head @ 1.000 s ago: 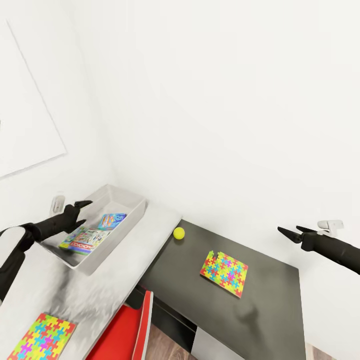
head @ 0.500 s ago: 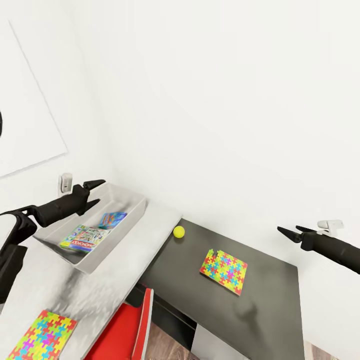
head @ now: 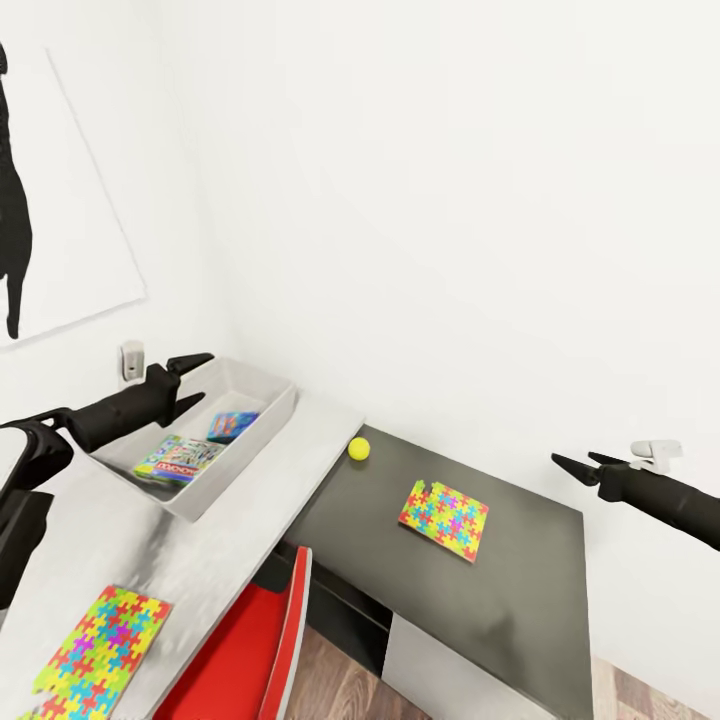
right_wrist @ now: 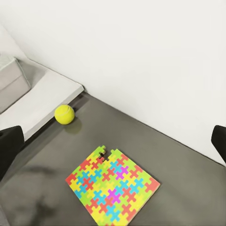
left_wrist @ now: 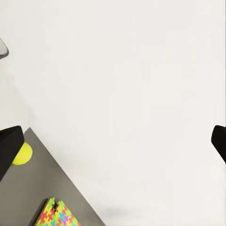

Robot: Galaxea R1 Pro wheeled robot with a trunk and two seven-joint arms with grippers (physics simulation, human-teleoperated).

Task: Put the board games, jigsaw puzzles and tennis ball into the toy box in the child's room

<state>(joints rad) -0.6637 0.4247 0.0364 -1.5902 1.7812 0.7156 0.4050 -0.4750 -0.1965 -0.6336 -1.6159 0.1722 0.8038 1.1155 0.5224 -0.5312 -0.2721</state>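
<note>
Head view: my left gripper (head: 190, 378) hangs empty, jaws parted, above the toy box (head: 262, 428), which holds two board games (head: 178, 458). My right gripper (head: 572, 464), also parted and empty, is well apart from the puzzle (head: 444, 519) and tennis ball (head: 358, 448) on the table (head: 530, 580); second puzzle (head: 104, 640) near me.

Right wrist view: ball (right_wrist: 64, 114) and puzzle (right_wrist: 112, 186) below the gripper, unpacked.
</note>
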